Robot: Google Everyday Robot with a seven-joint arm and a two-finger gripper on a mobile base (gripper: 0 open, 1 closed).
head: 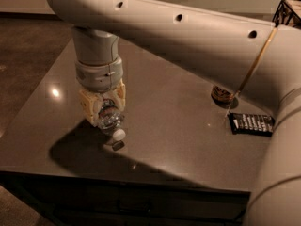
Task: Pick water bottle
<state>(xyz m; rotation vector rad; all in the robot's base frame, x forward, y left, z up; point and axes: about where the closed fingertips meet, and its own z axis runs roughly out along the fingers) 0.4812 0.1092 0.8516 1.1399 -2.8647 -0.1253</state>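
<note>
The water bottle (111,120) is a small clear ribbed bottle with a white cap (118,134) that points toward the table's front. It is at the left middle of the dark table (178,140). My gripper (106,116) comes down from above, and its cream fingers (90,108) are closing on the bottle's body from both sides. The cap end sticks out below the fingers, with its shadow just under it. The bottle's label is hidden by the fingers.
A drink can (221,94) stands at the right, partly hidden behind my arm. A black packet (251,124) lies flat near the right edge. A dark wire basket (288,11) is at the far right corner. The table's front edge runs close below the bottle.
</note>
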